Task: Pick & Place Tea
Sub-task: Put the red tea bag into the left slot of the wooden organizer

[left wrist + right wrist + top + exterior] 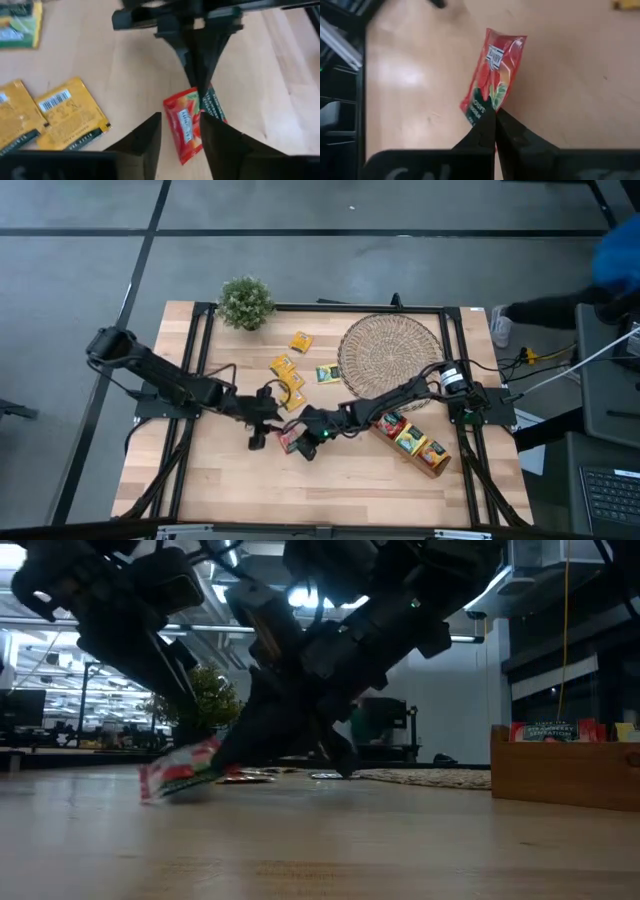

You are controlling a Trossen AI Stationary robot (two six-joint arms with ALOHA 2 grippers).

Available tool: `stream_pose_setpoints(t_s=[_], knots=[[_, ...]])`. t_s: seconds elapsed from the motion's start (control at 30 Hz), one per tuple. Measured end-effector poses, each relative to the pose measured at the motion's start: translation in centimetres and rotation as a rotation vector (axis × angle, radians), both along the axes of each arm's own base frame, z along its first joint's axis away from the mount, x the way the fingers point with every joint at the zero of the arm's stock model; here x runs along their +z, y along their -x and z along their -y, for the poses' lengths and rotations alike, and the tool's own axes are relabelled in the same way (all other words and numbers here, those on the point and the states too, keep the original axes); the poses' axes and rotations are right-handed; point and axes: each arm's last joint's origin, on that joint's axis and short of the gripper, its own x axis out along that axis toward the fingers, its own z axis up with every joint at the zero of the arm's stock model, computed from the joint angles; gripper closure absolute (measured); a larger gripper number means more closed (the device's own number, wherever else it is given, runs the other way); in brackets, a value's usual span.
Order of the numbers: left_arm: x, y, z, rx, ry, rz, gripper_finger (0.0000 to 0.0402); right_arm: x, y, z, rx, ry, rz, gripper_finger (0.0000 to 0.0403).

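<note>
**Red tea bag passes to the right arm, most bags still loose**

While the two arms meet near the middle of the bench, the right end effector is pinched shut on the lower edge of a red tea bag, which hangs tilted just above the wood. Facing it from the other side, the left end effector stands open, its fingers to either side of the same bag without gripping it.

As for progress, I judge the job partly done: a few bags already stand in the wooden tray beyond the right end effector, while several yellow bags and a green one lie loose past the left end effector, near the round woven mat.

From bench height both arms merge into dark shapes, so the grip cannot be read there. How many bags the tray holds is hard to count.
</note>
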Motion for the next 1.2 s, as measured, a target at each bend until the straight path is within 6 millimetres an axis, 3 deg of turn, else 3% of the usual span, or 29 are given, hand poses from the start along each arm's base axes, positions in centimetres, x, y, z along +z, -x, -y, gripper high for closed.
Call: stream_pose_setpoints(t_s=[0.3, 0.77, 0.9, 1.13, 1.2], knots=[[0.0, -0.1, -1.3, -0.032, 0.138, -0.053, 0.0219, 0.6, -0.4, -0.4, 0.001, 0.088, 0.102, 0.0399], [0.0, -0.2, -1.5, -0.027, 0.167, -0.059, 0.0219, 1.4, -0.9, -0.4, 0.005, 0.177, 0.209, 0.04], [0.0, -0.2, -1.5, -0.027, 0.167, -0.059, 0.0253, 1.4, -0.9, -0.4, 0.0, 0.18, 0.209, 0.04], [0.0, -0.2, -1.5, -0.032, 0.16, -0.057, 0.0373, 1.4, -0.9, -0.3, 0.0, 0.18, 0.209, 0.0398], [0.0, -0.2, -1.5, -0.032, 0.16, -0.056, 0.0387, 1.4, -0.9, -0.3, 0.0, 0.18, 0.208, 0.0393]])
